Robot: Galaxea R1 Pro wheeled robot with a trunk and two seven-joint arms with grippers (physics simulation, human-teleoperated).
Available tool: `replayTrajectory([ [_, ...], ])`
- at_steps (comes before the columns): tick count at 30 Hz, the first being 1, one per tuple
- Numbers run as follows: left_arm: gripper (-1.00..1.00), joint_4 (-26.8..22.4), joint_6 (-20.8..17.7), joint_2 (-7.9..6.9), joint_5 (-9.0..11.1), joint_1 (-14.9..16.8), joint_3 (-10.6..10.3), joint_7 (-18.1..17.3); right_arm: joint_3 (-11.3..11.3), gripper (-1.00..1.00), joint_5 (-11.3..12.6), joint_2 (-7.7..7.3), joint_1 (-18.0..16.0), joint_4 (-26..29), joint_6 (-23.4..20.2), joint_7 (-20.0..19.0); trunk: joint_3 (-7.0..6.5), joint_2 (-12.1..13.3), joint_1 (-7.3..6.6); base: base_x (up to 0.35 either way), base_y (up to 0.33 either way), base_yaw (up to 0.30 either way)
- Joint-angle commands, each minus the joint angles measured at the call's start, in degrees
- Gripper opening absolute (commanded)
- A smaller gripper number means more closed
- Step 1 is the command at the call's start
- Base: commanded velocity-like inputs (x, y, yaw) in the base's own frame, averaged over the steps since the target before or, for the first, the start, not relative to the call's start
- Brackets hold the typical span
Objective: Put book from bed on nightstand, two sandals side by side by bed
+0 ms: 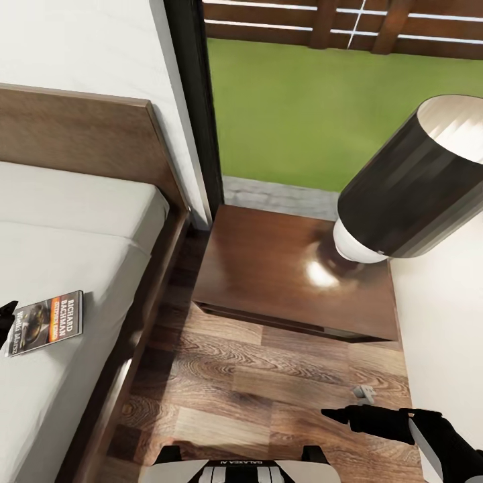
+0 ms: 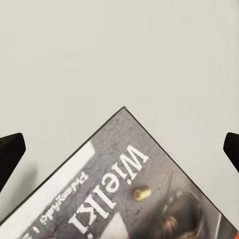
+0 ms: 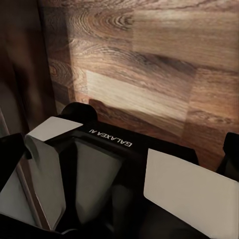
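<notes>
The book point(image 1: 47, 322) lies flat on the off-white mattress of the bed point(image 1: 74, 221), near its right side. Its dark cover with an orange band faces up. My left gripper point(image 1: 5, 325) hovers at the book's far-left end. In the left wrist view a corner of the book point(image 2: 144, 189) lies between the wide-apart fingertips point(image 2: 10, 154), so the left gripper point(image 2: 122, 149) is open and holds nothing. The nightstand point(image 1: 268, 268) stands right of the bed. My right gripper point(image 1: 349, 416) hangs open over the floor. The sandals are out of view.
A lamp with a dark shade point(image 1: 416, 194) stands on the nightstand's right half. A strip of wood-plank floor point(image 1: 255, 396) runs between bed frame and nightstand, with a small pale object point(image 1: 362, 392) on the floor in front of the nightstand. The window point(image 1: 322, 87) is behind. My base point(image 3: 109, 144) is below the right gripper point(image 3: 119, 154).
</notes>
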State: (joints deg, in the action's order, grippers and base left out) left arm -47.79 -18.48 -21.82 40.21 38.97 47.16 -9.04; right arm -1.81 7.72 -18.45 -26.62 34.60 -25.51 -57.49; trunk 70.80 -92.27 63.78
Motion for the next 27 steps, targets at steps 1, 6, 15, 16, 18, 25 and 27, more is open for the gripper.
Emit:
replayTrajectory([
  [1,1.0,0.0,-0.5,0.02,0.4,0.1,0.2,-0.2,0.0,1.0,0.4,-0.01,0.0,0.0,-0.5,-0.1,0.21,-0.4,0.22,0.0,0.0,0.0],
  [6,1.0,0.0,-0.5,0.02,0.4,0.1,0.2,-0.2,0.0,1.0,0.4,-0.01,0.0,0.0,-0.5,-0.1,0.57,-1.2,0.66,0.0,0.0,0.0],
  [15,1.0,0.0,-0.5,0.02,0.5,0.1,0.2,-0.2,0.0,1.0,0.4,-0.01,0.0,0.0,-0.5,-0.1,0.57,-1.2,0.66,0.0,0.0,0.0],
  [16,1.0,0.0,-0.5,0.02,0.5,0.1,0.2,-0.2,0.0,1.0,0.4,-0.01,0.0,0.0,-0.5,-0.1,0.57,-1.2,0.66,0.0,0.0,0.0],
  [18,1.0,0.0,-0.5,0.02,0.5,0.1,0.2,-0.2,0.0,1.0,0.4,-0.01,0.0,0.0,-0.5,-0.1,0.57,-1.2,0.66,0.0,0.0,0.0],
  [25,1.0,0.1,-0.5,0.02,0.5,0.1,0.2,-0.2,0.0,1.0,0.4,-0.01,0.0,0.0,-0.5,-0.1,0.57,-1.2,0.66,0.0,0.0,0.0],
  [27,1.0,0.1,-0.5,0.02,0.5,0.1,0.2,-0.2,0.0,1.0,0.4,-0.01,0.0,0.0,-0.5,-0.1,0.57,-1.2,0.66,0.0,0.0,0.0],
])
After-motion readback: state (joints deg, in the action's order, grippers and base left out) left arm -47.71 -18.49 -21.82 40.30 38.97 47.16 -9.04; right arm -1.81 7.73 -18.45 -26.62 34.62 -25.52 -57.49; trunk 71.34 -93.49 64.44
